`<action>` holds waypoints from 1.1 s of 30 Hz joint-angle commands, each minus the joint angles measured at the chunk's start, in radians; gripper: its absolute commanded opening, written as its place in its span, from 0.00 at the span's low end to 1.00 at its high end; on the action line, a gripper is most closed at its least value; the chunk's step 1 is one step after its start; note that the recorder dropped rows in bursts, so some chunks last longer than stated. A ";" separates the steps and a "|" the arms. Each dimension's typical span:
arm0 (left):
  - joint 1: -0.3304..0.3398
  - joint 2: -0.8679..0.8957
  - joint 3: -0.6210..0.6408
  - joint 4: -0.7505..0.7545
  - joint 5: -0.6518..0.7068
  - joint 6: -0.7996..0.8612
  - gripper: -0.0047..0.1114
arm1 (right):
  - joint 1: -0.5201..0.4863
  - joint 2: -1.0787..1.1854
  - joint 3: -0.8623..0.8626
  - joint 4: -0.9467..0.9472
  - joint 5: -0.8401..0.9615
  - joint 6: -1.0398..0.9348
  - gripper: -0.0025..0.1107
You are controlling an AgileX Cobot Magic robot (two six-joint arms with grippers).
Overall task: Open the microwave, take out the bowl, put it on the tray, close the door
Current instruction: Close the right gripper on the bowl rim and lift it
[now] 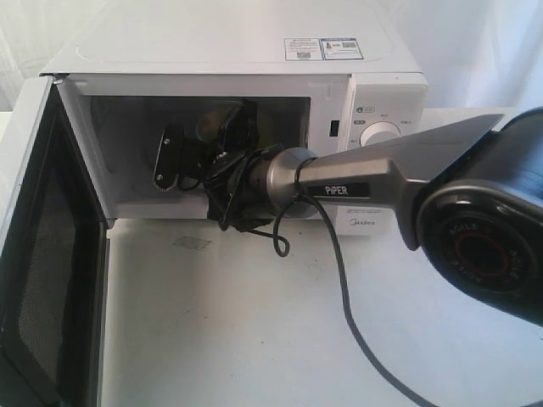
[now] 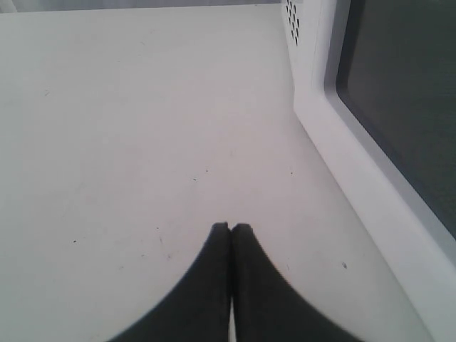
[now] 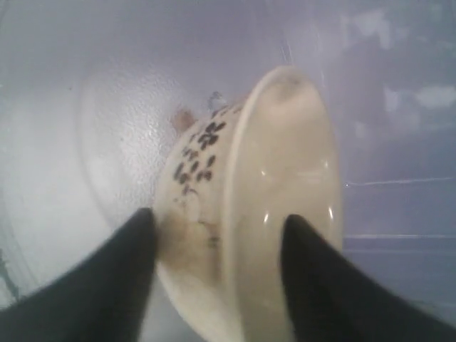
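Observation:
The white microwave [image 1: 229, 42] stands with its door [image 1: 34, 254] swung wide to the left. My right gripper [image 1: 204, 153] reaches deep into the cavity, where a bit of the cream bowl [image 1: 208, 125] shows. Up close, the bowl [image 3: 278, 185] lies between the jaws of the right gripper [image 3: 217, 228]. One finger [image 3: 107, 285] sits against the outer wall with dark marks, and the other finger [image 3: 320, 285] is inside the rim. The jaws stand wide apart. My left gripper [image 2: 231, 228] is shut and empty over the table, beside the open door [image 2: 399, 107]. No tray is in view.
The right arm [image 1: 365, 178] crosses in front of the knob panel [image 1: 379, 136], with its cable [image 1: 339, 288] trailing over the white table [image 1: 254, 339]. The cavity's glass plate [image 3: 121, 142] lies behind the bowl. The door's edge stands near the left gripper.

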 commanded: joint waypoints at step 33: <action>-0.005 -0.004 0.004 -0.008 -0.003 0.000 0.04 | 0.238 -0.221 0.055 0.889 0.257 -0.301 0.02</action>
